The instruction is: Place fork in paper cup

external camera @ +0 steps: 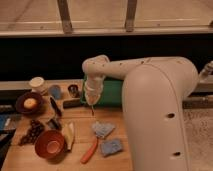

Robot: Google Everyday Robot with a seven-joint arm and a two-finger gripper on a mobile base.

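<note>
claw [92, 101]: right of paper cup [36, 84], above tabletop [80, 124] | seemingly clamped on thin dark fork [92, 110] hanging below it | paper cup upright, well apart

The arm [150, 95] is creamy white with a few small dark dots. Its gripper [92, 102], over the middle of the tan wooden table [80, 120], is the same cream, greyer at the tip. A thin dark grey sliver just below it may be the fork [92, 111]. At the far left, the paper cup [36, 84] is cream-white with a pale rim. To its right are a small blue cup [55, 92] and a dark can [73, 90]. A green tray [114, 94] lies behind the gripper. The left bowl [19, 106] is dark brown and the near bowl [42, 139] is reddish brown. The carrot [90, 150] is orange and the grapes [32, 131] are dark red. A cloth [102, 129] and another cloth [111, 147] are grey-blue.
</note>
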